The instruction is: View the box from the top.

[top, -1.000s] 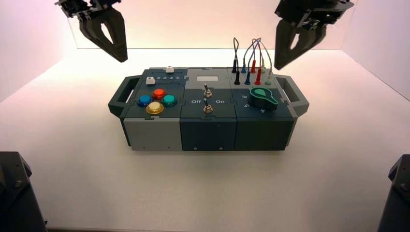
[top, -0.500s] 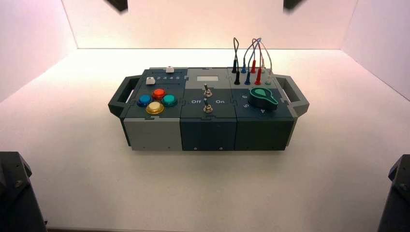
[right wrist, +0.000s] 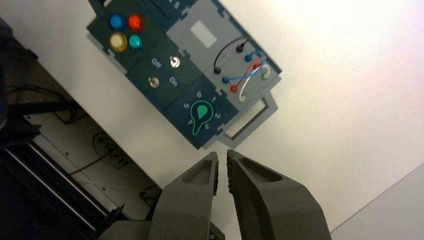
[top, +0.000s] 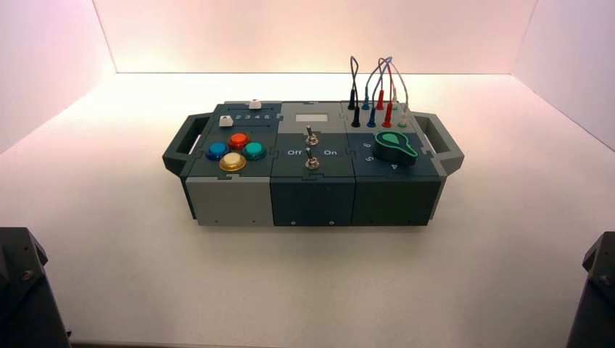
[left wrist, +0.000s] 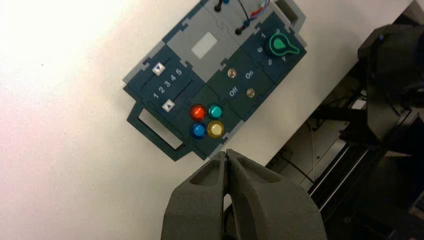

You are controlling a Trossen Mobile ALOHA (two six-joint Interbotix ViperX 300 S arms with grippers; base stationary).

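The box (top: 312, 181) stands in the middle of the white table, a handle at each end. On its top are four coloured buttons (top: 234, 151) at the left, two toggle switches (top: 311, 148) in the middle, and a green knob (top: 395, 147) and plugged coloured wires (top: 377, 87) at the right. Neither gripper shows in the high view. My left gripper (left wrist: 227, 152) is shut and empty, high above the box (left wrist: 215, 85), near its button end. My right gripper (right wrist: 223, 156) is empty, its fingers nearly together, high above the box (right wrist: 185, 70), near its knob end.
White walls enclose the table at the back and sides. Dark arm bases (top: 22, 290) stand at both front corners. The wrist views show the table's front edge with a dark frame and cables (left wrist: 350, 150) below it.
Both grippers hung over the box's back corners a second ago. They have risen out of the top of the high view. The box has not moved.
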